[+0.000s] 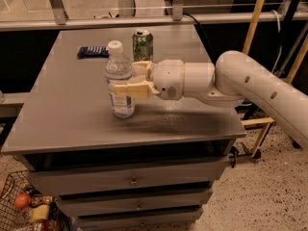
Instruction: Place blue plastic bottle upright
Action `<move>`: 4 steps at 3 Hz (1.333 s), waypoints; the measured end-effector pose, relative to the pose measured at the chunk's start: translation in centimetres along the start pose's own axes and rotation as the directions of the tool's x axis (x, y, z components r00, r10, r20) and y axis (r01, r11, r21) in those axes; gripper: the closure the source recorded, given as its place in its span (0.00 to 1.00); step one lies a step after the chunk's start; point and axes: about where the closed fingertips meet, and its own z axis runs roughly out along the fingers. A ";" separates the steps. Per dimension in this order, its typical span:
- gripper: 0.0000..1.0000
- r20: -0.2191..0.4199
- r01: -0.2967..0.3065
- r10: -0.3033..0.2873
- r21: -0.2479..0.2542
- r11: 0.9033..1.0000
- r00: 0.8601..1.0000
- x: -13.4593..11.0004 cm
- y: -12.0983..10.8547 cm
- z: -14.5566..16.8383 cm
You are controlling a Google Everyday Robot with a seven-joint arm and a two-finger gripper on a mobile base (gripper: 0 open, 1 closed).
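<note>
The blue plastic bottle [118, 67], clear with a white cap and a blue-and-white label, stands upright on the grey table [72, 114], left of centre. My gripper [121, 79] reaches in from the right at the bottle's mid-height. Its tan fingers [130, 89] flank the bottle, one in front and one behind, and are opening around it. The bottle's base rests on the tabletop.
A green soda can [143, 45] stands just behind the gripper. A small flat dark-blue packet [92, 51] lies at the back left. The table has drawers [132, 182] below. A wire basket with items [24, 208] sits on the floor at lower left.
</note>
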 end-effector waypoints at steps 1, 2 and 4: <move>0.28 0.000 0.000 0.000 0.000 1.000 1.000 0.0 0.0 0.0; 0.04 0.000 0.000 0.000 0.000 1.000 1.000 0.0 0.0 0.0; 0.00 0.000 0.001 -0.001 -0.003 1.000 1.000 -0.1 0.1 0.1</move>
